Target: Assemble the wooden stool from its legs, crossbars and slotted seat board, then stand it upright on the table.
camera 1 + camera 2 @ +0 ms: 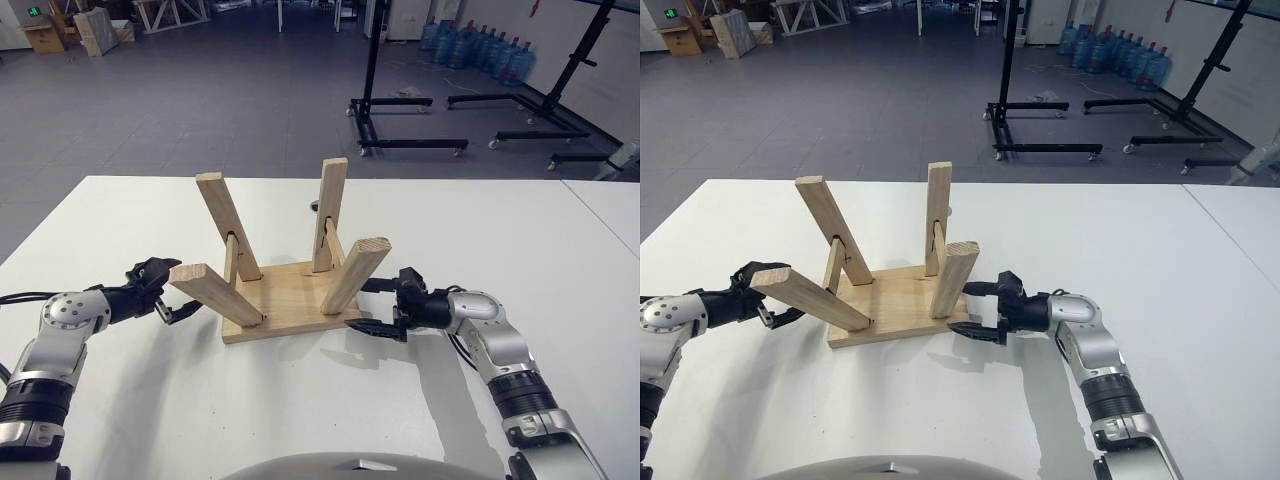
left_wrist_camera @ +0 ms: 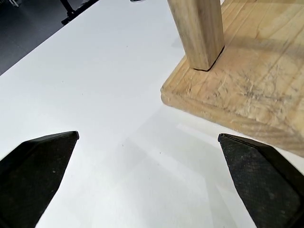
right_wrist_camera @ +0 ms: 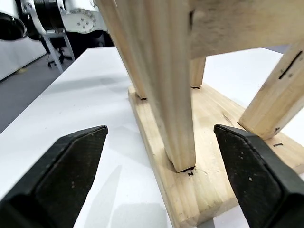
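Note:
The wooden stool lies upside down on the white table (image 1: 450, 220). Its seat board (image 1: 290, 300) is flat, and its legs splay upward, the front-left leg (image 1: 215, 293) and the front-right leg (image 1: 355, 275) nearest me. My left gripper (image 1: 172, 293) is open just left of the board's front-left corner (image 2: 190, 95), under the tip of the front-left leg. My right gripper (image 1: 372, 305) is open at the board's right edge. In the right wrist view the base of the front-right leg (image 3: 166, 85) stands ahead between its fingers (image 3: 66, 171), untouched.
The table stretches wide to both sides and behind the stool. A second white table (image 1: 610, 210) adjoins at the right. Black wheeled stand frames (image 1: 410, 140) and water bottles (image 1: 480, 45) stand on the floor beyond.

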Controlling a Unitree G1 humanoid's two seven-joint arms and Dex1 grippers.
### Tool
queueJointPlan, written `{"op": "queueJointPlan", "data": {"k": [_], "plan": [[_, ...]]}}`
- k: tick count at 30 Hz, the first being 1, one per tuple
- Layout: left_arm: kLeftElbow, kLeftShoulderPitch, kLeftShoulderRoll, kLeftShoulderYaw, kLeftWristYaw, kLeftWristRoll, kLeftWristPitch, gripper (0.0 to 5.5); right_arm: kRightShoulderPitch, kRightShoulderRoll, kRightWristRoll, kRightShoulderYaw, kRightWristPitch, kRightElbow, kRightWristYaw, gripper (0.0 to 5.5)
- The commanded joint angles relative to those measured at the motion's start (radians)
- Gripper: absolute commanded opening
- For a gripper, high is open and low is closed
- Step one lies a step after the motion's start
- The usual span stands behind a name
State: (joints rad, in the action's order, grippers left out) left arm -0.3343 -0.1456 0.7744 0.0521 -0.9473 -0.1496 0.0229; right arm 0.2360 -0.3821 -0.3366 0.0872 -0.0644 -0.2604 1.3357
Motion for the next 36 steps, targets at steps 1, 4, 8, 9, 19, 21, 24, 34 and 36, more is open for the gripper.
{"op": "queueJointPlan", "data": {"k": [1, 4, 8, 9, 19, 21, 24, 34, 36], "plan": [[0.024, -0.007, -0.046, -0.03, 0.011, 0.005, -0.019, 5.4, 0.093, 0.015, -0.008, 0.017, 0.047, -0.102, 0.055, 3.82], [0.034, 0.003, -0.073, -0.046, 0.014, 0.006, -0.02, 5.4, 0.131, 0.021, -0.007, 0.028, 0.073, -0.164, 0.091, 3.24], [0.007, -0.013, -0.072, -0.048, 0.024, 0.019, -0.018, 5.4, 0.163, 0.027, -0.002, 0.043, 0.1, -0.216, 0.13, 2.47], [0.001, -0.02, -0.07, -0.047, 0.021, 0.019, -0.017, 5.4, 0.163, 0.027, -0.005, 0.045, 0.101, -0.217, 0.139, 2.24], [0.091, 0.023, -0.073, 0.058, -0.031, -0.132, -0.054, 5.4, 0.093, 0.005, -0.119, 0.044, -0.119, -0.061, 0.19, 1.13], [0.152, 0.049, -0.074, 0.121, -0.043, -0.22, -0.092, 5.4, 0.06, -0.033, -0.17, 0.039, -0.251, 0.021, 0.189, 1.13], [0.189, 0.1, -0.065, 0.163, -0.028, -0.248, -0.121, 5.4, 0.011, -0.128, -0.266, 0.022, -0.524, 0.141, 0.152, 1.13], [0.318, 0.217, -0.157, 0.171, 0.07, -0.276, -0.164, 5.4, -0.028, -0.36, -0.557, -0.019, -1.215, 0.275, 0.008, 1.13], [0.333, 0.228, -0.169, 0.163, 0.085, -0.276, -0.17, 5.4, -0.001, -0.36, -0.566, -0.014, -1.257, 0.231, -0.016, 1.13]]}}
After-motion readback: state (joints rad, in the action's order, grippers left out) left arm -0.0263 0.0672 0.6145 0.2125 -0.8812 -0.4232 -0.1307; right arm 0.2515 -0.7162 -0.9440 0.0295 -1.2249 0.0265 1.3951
